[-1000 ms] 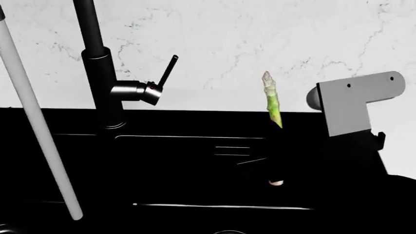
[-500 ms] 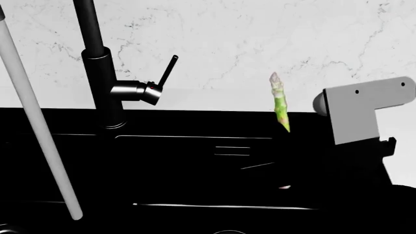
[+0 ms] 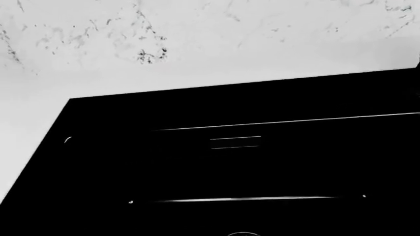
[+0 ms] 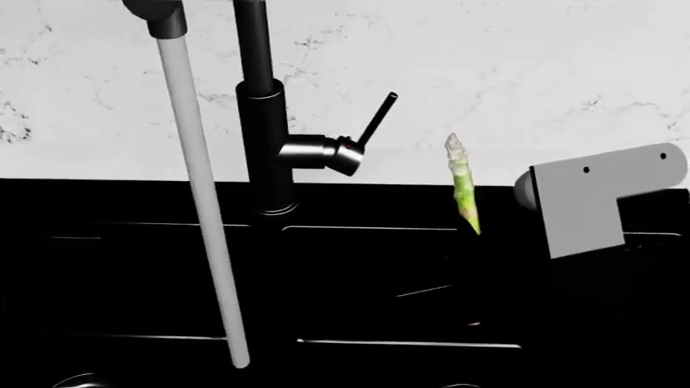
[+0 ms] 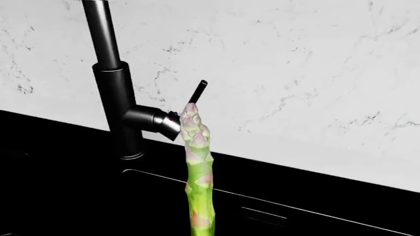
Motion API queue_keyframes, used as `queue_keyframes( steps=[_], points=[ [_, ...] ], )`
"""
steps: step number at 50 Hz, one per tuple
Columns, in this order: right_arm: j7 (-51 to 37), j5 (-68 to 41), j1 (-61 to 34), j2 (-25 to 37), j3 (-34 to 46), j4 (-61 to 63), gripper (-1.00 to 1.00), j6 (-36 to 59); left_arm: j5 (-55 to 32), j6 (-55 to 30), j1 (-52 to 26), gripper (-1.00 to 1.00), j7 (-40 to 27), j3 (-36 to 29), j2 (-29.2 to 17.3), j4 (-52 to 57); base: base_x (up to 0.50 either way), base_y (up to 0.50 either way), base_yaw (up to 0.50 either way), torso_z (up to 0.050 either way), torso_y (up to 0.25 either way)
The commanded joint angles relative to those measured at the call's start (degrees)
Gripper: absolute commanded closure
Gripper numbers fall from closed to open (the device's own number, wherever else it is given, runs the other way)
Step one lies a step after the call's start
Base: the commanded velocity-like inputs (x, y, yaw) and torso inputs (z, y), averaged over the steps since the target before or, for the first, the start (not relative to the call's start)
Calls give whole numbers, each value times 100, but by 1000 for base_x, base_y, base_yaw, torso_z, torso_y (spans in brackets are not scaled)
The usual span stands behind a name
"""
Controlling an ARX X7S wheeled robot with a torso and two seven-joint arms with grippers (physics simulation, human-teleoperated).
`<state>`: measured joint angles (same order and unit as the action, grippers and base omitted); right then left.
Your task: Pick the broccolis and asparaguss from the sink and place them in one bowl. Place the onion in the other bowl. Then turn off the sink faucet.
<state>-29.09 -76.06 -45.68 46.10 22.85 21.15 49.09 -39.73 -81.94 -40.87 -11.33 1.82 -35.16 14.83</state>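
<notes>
Green asparagus spear (image 4: 463,184) upright, gripped by right hand (image 4: 474,242), raised above sink (image 4: 356,275) near back edge. Left hand unseen. Bowls not visible. Water stream (image 4: 205,210) running; faucet (image 4: 264,121) lever (image 4: 377,119) untouched. Placement pending.

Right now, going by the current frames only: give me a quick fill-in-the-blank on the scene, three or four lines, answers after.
1. The slim light green asparagus spear stands upright with its pointed tip facing ____.
2. A pale stream of water runs from the tall black cylindrical faucet, so the tap is ____.
3. The faucet's thin black lever is tilted ____.
4. The wall behind the wide black sink is white ____.

Answers: up; on; upward; marble
</notes>
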Motion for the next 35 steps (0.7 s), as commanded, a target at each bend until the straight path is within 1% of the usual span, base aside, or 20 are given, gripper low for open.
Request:
queue_keyframes(
  steps=[1,7,11,12,14,15,17,18,19,20,22,23,24,26,29,30,31,32,33,35],
  points=[
    [36,68,27,17,40,29,100,2,-60,-13,62,-100,-39,-79,32,58,0,258,0,0,0],
    [62,101,40,-20,51,-10,100,-38,-72,56,87,-100,3,-175,14,43,0,219,0,0,0],
    [-4,42,153,-5,5,-13,100,-86,-297,-277,-54,-100,63,-241,131,58,0,0,0,0,0],
    [-8,29,148,-8,12,-6,100,-74,-269,-229,-107,-100,127,-438,40,107,0,0,0,0,0],
    [4,-18,60,-28,56,-20,100,12,-430,-529,-283,-100,173,-499,126,-19,0,0,0,0,0],
    [-11,-44,26,-18,53,-2,100,39,-485,-602,-364,-100,243,-673,121,-37,0,0,0,0,0],
    [-14,-48,66,-2,35,9,100,11,-666,-775,-461,-100,164,-745,177,-145,0,0,0,0,0],
    [-7,-45,115,10,23,28,100,-20,-697,-756,-509,-100,166,-970,138,-150,0,0,0,0,0],
    [-18,-46,149,22,20,53,100,-31,-1349,-800,-586,-100,-343,-1033,192,-409,0,0,0,0,0],
    [-19,-42,196,27,6,69,100,-65,-1652,-793,-642,-100,-533,-1173,136,-503,0,0,0,0,0],
    [0,-26,276,32,-10,78,100,-123,-1861,-772,-666,-100,-660,-1242,87,-751,0,0,0,0,0],
    [12,-13,302,36,-8,81,100,-139,-2554,-796,-717,-100,-1029,-1133,84,-1174,0,0,0,0,0],
    [16,-11,313,39,-9,78,100,-144,-2417,-654,-704,-100,-942,-1383,0,-1103,0,0,0,0,0],
    [21,-17,313,47,-9,74,100,-142,-2601,-727,-713,-100,-1024,-1353,21,-1302,0,0,0,0,0],
    [9,-52,307,74,-20,89,100,-125,-2779,-728,-800,-100,-1008,-1512,-125,-1416,0,0,0,0,0],
    [1,-69,314,86,-32,97,100,-127,-2984,-778,-850,-100,-1269,-1509,-102,-1616,0,0,0,0,0],
    [-4,-101,323,85,-59,106,100,-148,-3560,-792,-923,-100,-1976,-1386,-11,-2099,0,0,0,0,0],
    [-15,-121,311,86,-61,115,100,-138,-3580,-747,-945,-100,-1835,-1577,-129,-1977,0,0,0,0,0],
    [-10,-125,315,87,-61,115,100,-139,-3710,-741,-973,-100,-1992,-1536,-132,-2097,0,0,0,0,0],
    [9,-109,343,92,-54,98,100,-152,-3726,-684,-1006,-100,-2045,-1662,-183,-2106,0,0,0,0,0]
  ],
)
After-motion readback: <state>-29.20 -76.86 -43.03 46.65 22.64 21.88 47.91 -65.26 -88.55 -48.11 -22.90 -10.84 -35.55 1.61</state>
